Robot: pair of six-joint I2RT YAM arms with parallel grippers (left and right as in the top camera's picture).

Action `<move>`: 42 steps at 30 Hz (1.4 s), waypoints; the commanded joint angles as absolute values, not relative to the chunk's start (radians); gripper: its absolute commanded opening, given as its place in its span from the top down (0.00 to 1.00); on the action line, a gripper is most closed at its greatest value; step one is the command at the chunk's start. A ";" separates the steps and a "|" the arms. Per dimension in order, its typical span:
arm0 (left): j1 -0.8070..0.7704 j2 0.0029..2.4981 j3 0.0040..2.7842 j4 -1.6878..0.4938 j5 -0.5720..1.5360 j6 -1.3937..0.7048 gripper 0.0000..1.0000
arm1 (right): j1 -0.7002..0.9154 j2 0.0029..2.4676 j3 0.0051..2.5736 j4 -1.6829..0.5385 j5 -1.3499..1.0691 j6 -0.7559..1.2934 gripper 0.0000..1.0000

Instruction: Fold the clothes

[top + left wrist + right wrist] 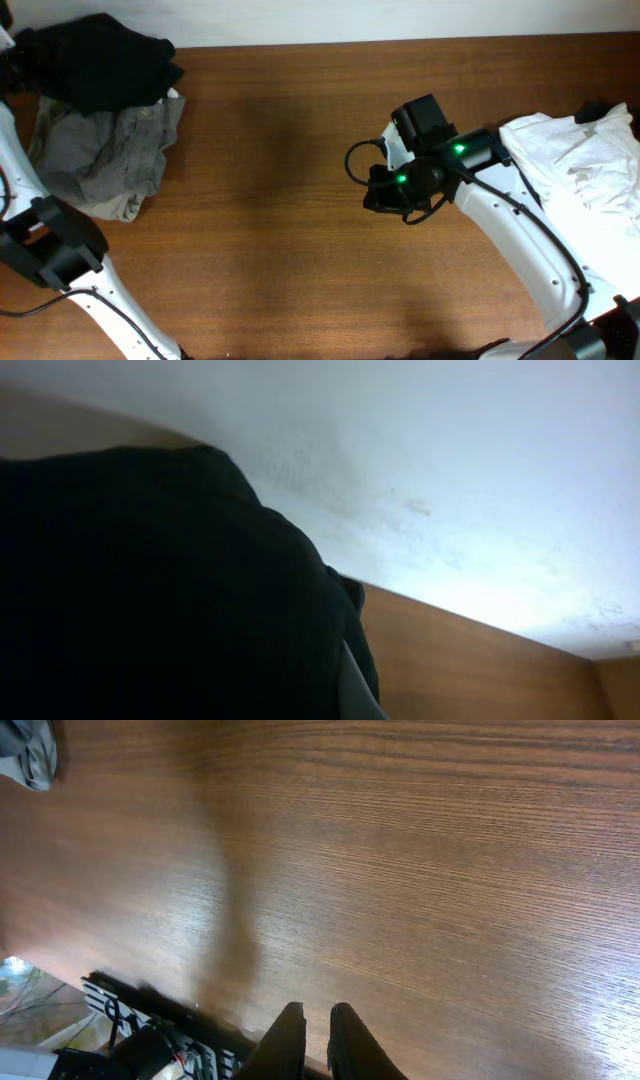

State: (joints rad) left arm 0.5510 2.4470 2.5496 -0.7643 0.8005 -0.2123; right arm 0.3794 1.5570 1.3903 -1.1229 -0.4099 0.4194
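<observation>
Right gripper [316,1012] hung slightly open, empty, over table [280,200] mid-frame. Left gripper hidden by black garment [95,60], upper left; jaws' state untellable. Step needed one garment pulled centre, spread flat.

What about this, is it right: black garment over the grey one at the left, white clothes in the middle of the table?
No: the overhead view shows the white clothes at the table's right edge, not in the middle. The black garment does lie over the grey one at the left.
</observation>
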 commanded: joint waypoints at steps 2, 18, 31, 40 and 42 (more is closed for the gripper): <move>0.580 2.436 2.633 -0.855 0.823 -0.121 1.00 | 0.378 1.560 1.394 -1.128 -0.408 0.427 0.85; 0.509 2.429 2.753 -0.696 0.982 -0.143 1.00 | 0.378 1.560 1.394 -1.137 -0.350 0.427 0.85; -0.006 2.267 2.754 -1.341 0.716 0.175 1.00 | 0.224 1.559 1.395 -1.108 -0.228 0.361 0.81; -0.353 2.197 2.755 -1.626 0.305 0.226 1.00 | 0.029 1.560 1.395 -1.131 -0.209 0.393 0.80; -0.378 2.172 2.755 -1.667 0.295 0.226 1.00 | 0.025 1.559 1.395 -1.135 -0.208 0.392 0.80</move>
State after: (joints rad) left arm -0.3576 2.2803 2.7342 -1.6409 0.3611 0.2024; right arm 0.0360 1.5570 1.3903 -1.1316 -0.2070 0.4068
